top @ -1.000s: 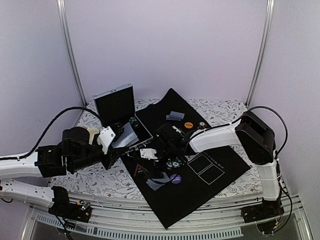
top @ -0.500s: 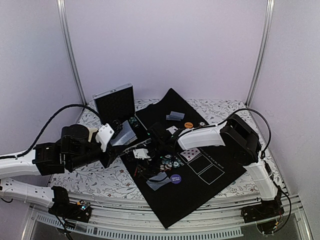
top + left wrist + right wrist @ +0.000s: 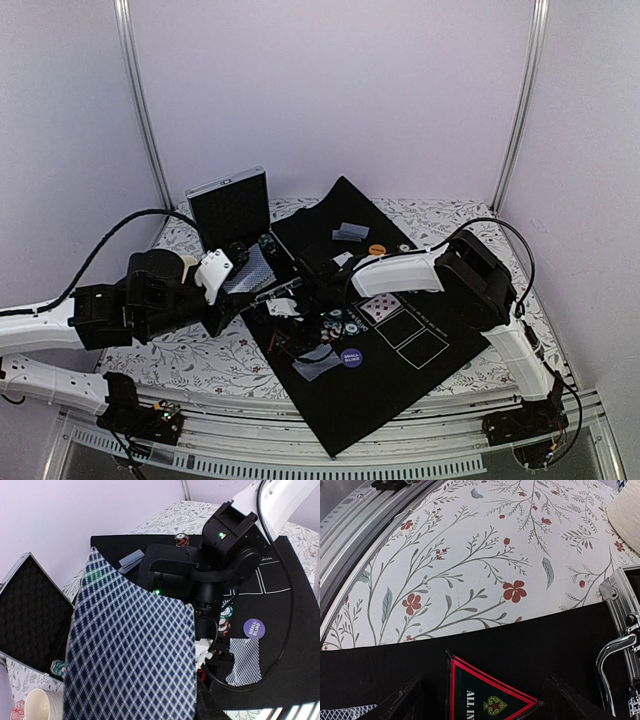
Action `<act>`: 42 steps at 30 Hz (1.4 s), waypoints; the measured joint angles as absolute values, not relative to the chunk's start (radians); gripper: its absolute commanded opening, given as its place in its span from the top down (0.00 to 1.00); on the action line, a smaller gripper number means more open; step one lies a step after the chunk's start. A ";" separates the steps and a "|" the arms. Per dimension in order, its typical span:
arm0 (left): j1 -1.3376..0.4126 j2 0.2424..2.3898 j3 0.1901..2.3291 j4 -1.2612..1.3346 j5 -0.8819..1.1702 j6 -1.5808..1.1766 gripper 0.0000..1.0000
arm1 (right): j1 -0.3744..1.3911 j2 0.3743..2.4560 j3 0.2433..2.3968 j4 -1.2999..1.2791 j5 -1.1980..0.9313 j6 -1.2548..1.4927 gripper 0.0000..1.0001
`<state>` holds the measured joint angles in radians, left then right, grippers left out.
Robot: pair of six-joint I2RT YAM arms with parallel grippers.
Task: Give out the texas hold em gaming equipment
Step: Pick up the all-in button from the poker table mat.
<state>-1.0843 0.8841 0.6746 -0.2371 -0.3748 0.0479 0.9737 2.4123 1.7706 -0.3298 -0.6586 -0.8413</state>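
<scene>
My left gripper (image 3: 243,272) is shut on a fan of blue diamond-backed playing cards (image 3: 130,655); they fill the left wrist view and hide its fingers. My right gripper (image 3: 482,700) stands open low over the black mat (image 3: 530,640). A red-edged black "ALL IN" triangle (image 3: 485,692) lies flat between its fingers (image 3: 400,702). Just right of that gripper sit several teal, red and white poker chips (image 3: 340,322). A purple button (image 3: 350,357) and a face-down card (image 3: 318,365) lie nearer me. A face-up card (image 3: 380,305) rests beside the white rectangles.
The open silver case (image 3: 232,205) stands at the back left, its rim and handle (image 3: 620,645) close to my right gripper. An orange button (image 3: 377,250) and a small card stack (image 3: 350,232) lie on the far mat. A white cup (image 3: 40,705) sits by the case.
The right arm has drawn in to the left, uncovering the face-up card, and its jaws have narrowed a little around the triangle. The left arm has held still with its cards.
</scene>
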 measured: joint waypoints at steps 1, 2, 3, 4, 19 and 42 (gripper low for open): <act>-1.084 0.884 0.675 -0.238 -0.374 0.048 0.65 | 0.973 2.412 1.771 -0.331 -0.658 -0.835 0.21; -1.084 0.884 0.675 -0.239 -0.374 0.048 0.65 | 0.972 2.412 1.772 -0.334 -0.658 -0.831 0.24; -1.084 0.884 0.675 -0.239 -0.373 0.048 0.65 | 0.972 2.412 1.772 -0.338 -0.658 -0.826 0.25; -1.084 0.884 0.675 -0.239 -0.373 0.048 0.65 | 0.972 2.412 1.772 -0.340 -0.659 -0.825 0.25; -1.084 0.884 0.675 -0.239 -0.367 0.048 0.65 | 0.972 2.412 1.773 -0.341 -0.644 -0.780 0.42; -1.082 0.899 0.675 -0.238 -0.352 0.048 0.65 | 0.973 2.202 1.609 -0.243 -0.582 -0.766 0.47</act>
